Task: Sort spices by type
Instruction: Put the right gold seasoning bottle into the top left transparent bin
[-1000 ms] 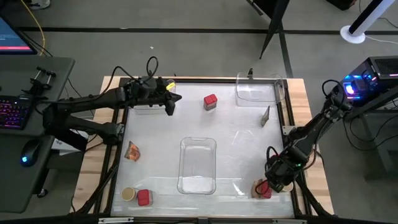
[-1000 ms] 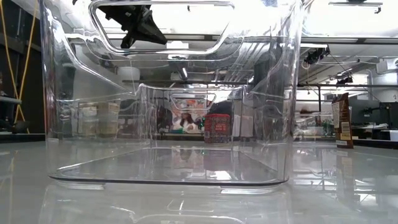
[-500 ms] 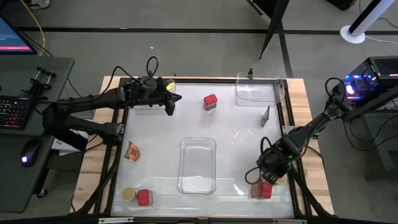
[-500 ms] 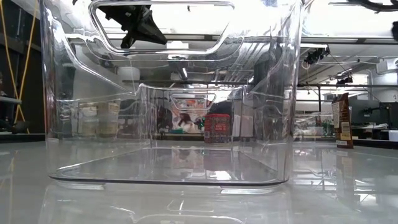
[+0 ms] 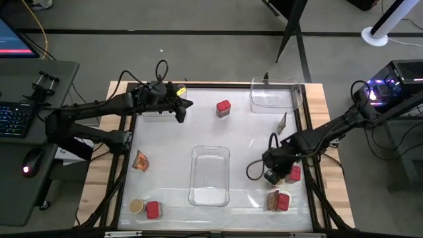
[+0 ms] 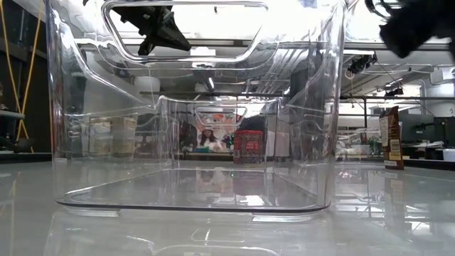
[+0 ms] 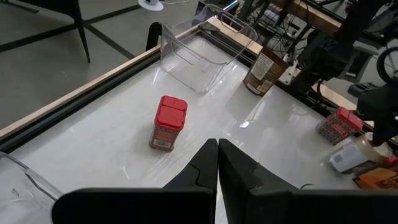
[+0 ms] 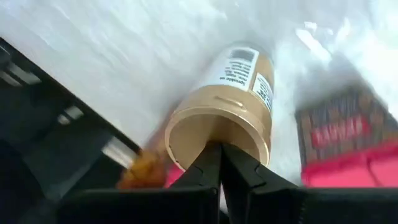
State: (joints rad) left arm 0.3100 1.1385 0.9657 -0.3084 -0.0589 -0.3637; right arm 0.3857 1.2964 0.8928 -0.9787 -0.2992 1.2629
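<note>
The right gripper (image 5: 272,173), fingers pressed together and holding a tan-lidded jar by its rim, hovers over the worktop (image 5: 251,142) near its right edge. Just beside it lies a red box (image 5: 293,174); in the wrist view the tan-lidded jar (image 8: 233,99) hangs from the fingertips, the red box close behind it. A foil packet (image 5: 278,201) sits a little further back toward the front edge.

To place the jar cleanly, the fingers should likely stay closed until it is set down, and avoid nudging the red box.

The left gripper (image 5: 180,112), also closed but empty, waits at the far left; a second red box (image 7: 168,122) stands ahead of it.
</note>
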